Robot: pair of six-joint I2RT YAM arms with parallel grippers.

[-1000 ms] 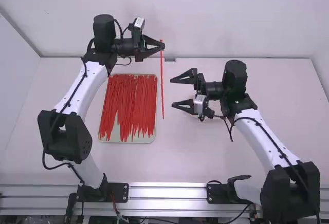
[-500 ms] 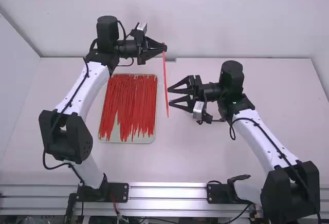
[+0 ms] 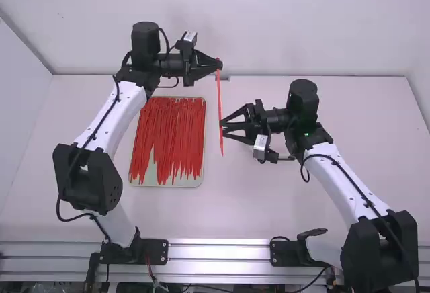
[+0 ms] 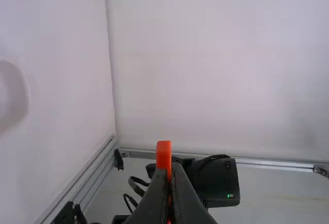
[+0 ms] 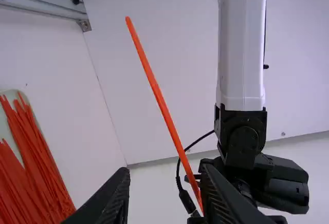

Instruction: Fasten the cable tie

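A single red cable tie [image 3: 220,111] hangs straight down from my left gripper [image 3: 216,66], which is shut on its top end above the back of the table. In the left wrist view the tie's head [image 4: 164,154] sticks up from between the closed fingers. My right gripper [image 3: 223,130] is open, one finger on each side of the tie's lower part without touching it. In the right wrist view the tie [image 5: 159,100] runs slanted between the two fingers, nearer to one finger [image 5: 218,193] than the other.
A pale tray [image 3: 164,184] to the left of the grippers holds several loose red cable ties [image 3: 168,138], also seen as a red bundle [image 5: 25,167]. White walls close the table at the back and left.
My left gripper has carried the tie to the right. My right gripper has moved left and narrowed its fingers, which now straddle the tie's lower part.
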